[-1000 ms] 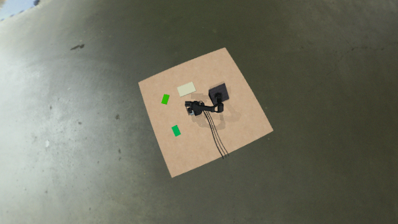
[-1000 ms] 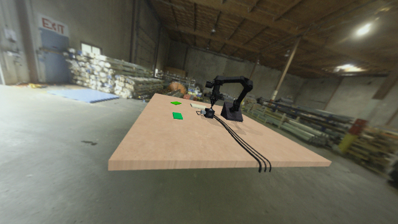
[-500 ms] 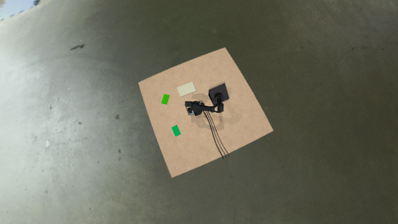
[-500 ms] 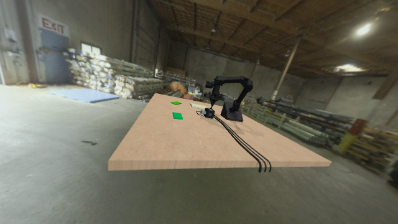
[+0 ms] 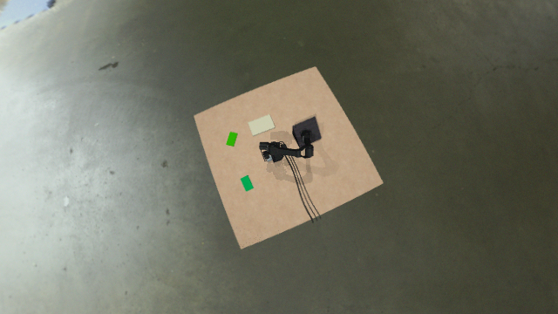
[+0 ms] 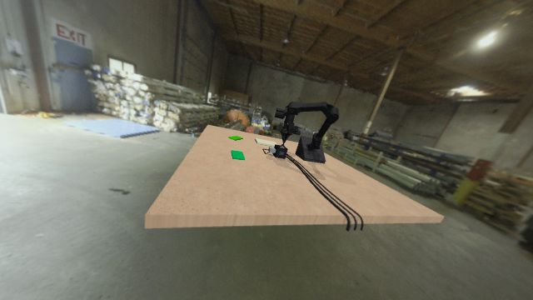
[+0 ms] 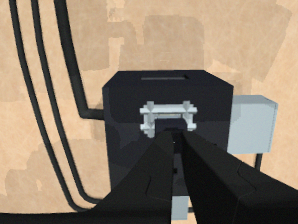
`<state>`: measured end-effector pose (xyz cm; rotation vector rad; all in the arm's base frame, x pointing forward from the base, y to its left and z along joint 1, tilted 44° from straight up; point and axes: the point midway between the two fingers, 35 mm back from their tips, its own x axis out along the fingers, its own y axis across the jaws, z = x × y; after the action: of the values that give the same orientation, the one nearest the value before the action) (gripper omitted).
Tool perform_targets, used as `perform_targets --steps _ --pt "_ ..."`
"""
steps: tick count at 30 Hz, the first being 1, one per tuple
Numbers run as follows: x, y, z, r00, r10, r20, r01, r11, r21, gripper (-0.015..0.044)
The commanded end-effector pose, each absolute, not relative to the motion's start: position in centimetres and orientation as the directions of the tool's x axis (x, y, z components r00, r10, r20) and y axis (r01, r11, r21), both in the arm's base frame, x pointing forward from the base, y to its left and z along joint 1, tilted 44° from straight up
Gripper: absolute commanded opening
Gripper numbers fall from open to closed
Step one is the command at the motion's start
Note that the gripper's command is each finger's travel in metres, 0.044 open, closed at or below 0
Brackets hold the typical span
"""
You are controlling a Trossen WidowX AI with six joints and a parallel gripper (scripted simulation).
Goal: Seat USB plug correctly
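The gripper (image 7: pixel 174 137) comes down from above onto the black power cube (image 7: pixel 127 123), and its two dark fingers stand almost together, closed on the USB plug (image 7: pixel 168 117) at the cube's top face. In the wrist view the plug's pale metal frame lies with its long axis left to right, across the line of the fingers. How deep it sits in the socket I cannot tell.

The cube stands near the middle of the wooden table (image 6: pixel 233 196), just in front of the arm's base (image 6: pixel 310 154). A grey block (image 7: pixel 253 123) touches its left side. Three black cables (image 6: pixel 329 193) run from the cube over the near edge. Two green tiles (image 5: pixel 232 139) (image 5: pixel 247 183) and a cream card (image 5: pixel 261 125) lie apart, well inside the edges.
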<state>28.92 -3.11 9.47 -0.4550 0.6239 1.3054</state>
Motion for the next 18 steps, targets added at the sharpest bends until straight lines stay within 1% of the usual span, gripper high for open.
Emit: perform_targets --steps 1,18 --pt "28.97 -3.07 9.46 0.143 0.744 -0.653 -0.975 0.219 0.036 0.0000" --pt "29.00 -2.93 9.32 0.143 0.744 -0.653 -0.975 0.219 0.036 0.0000"
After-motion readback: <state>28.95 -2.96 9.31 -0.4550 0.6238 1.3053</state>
